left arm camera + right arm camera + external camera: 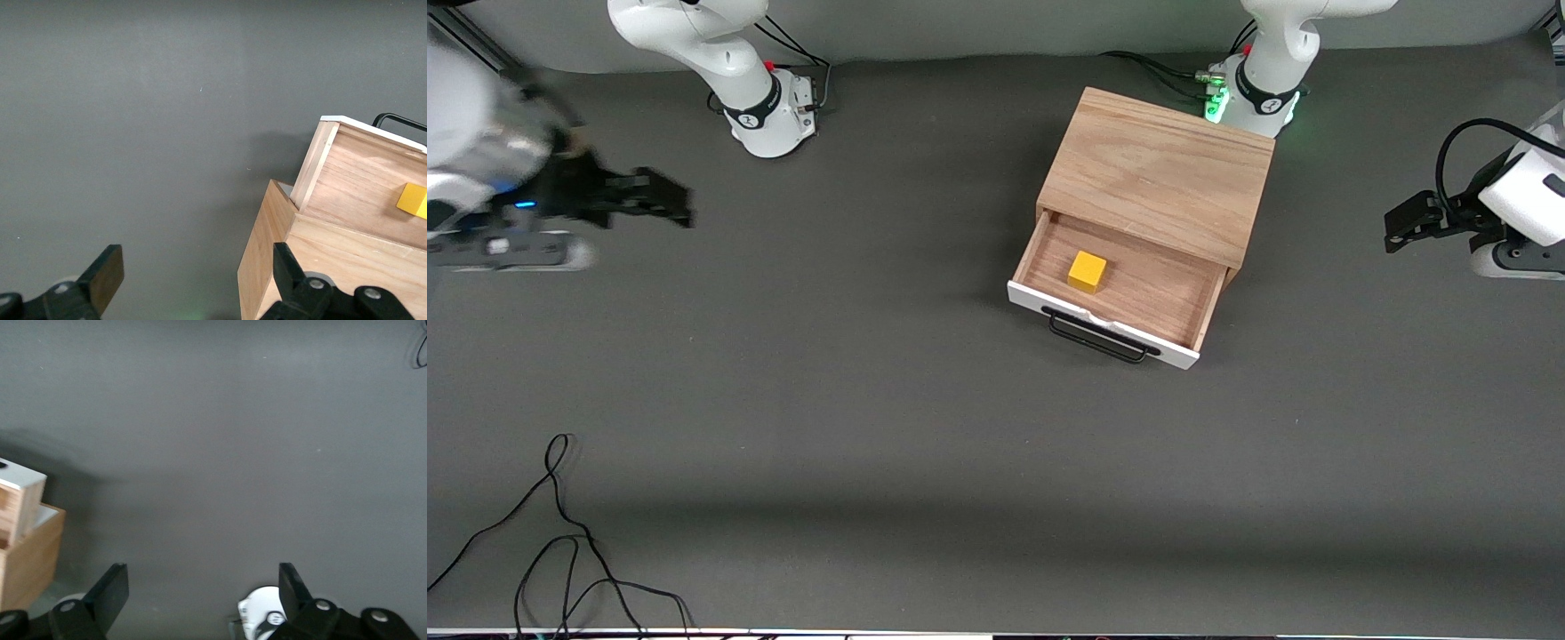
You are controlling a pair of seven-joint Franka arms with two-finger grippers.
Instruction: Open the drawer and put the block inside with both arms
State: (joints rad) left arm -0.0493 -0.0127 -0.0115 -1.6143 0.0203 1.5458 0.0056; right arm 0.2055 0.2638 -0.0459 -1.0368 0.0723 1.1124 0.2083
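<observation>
The light oak box (1156, 173) stands near the left arm's base. Its drawer (1129, 289) is pulled open toward the front camera, with a white front panel (1049, 304) and a black wire handle (1098, 340). The yellow block (1088, 271) lies inside the drawer on its wooden floor, and it also shows in the left wrist view (413, 200). My left gripper (1398, 227) is open and empty, up in the air at the left arm's end of the table, apart from the box (320, 260). My right gripper (676, 200) is open and empty over the right arm's end of the table.
A loose black cable (560, 533) lies on the grey table (925, 427) at the near corner of the right arm's end. The right arm's white base (769, 111) and the green-lit left arm's base (1249, 93) stand along the edge farthest from the front camera.
</observation>
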